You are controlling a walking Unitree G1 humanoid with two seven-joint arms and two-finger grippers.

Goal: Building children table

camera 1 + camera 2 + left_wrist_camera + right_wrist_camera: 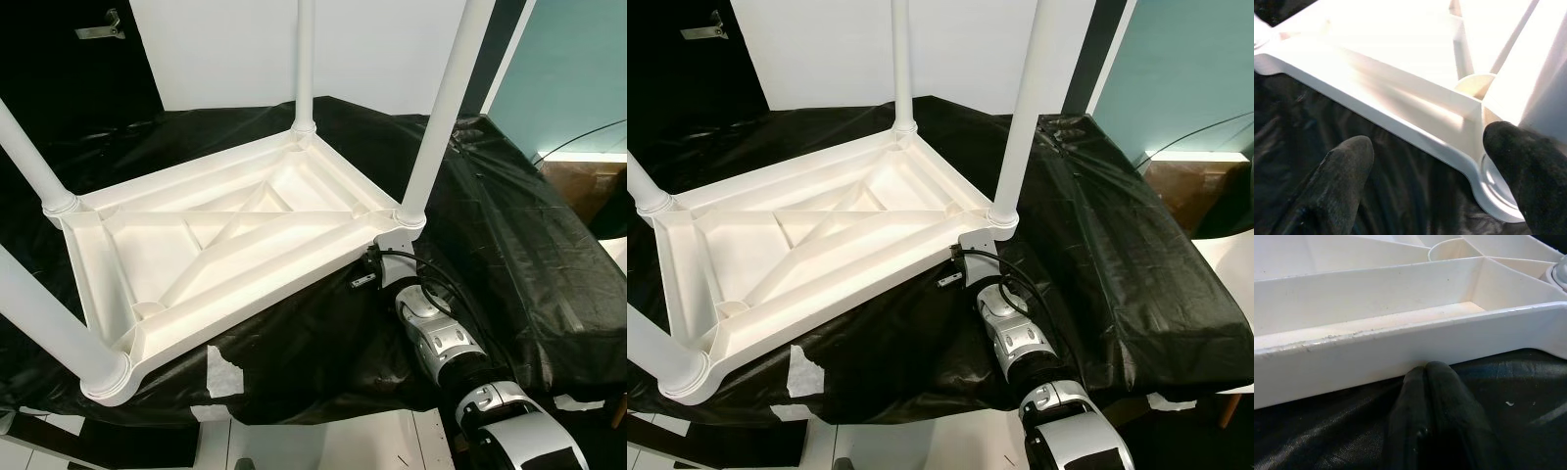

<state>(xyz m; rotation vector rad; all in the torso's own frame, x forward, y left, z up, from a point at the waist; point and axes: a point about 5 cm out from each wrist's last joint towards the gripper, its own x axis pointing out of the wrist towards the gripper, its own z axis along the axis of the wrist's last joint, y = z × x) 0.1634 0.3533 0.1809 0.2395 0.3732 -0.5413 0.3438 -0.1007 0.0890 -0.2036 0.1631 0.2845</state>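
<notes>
The white children's table [235,255] lies upside down on a bench draped in black plastic sheeting [509,245], its ribbed underside facing up and four white legs [441,117] standing upright from the corner sockets.

My right arm [441,338] reaches in from below to the table's near right corner, just under the leg there. My right gripper [1425,374] has its two black fingers pressed together, tips touching the outer face of the table's white rim where it meets the sheeting.

My left gripper [1430,161] is spread wide at another corner of the table: one finger [1344,166] hovers over the black sheeting outside the rim, the other sits by the round corner socket [1496,188]. Whether that second finger actually touches the leg is unclear from this close view.
</notes>
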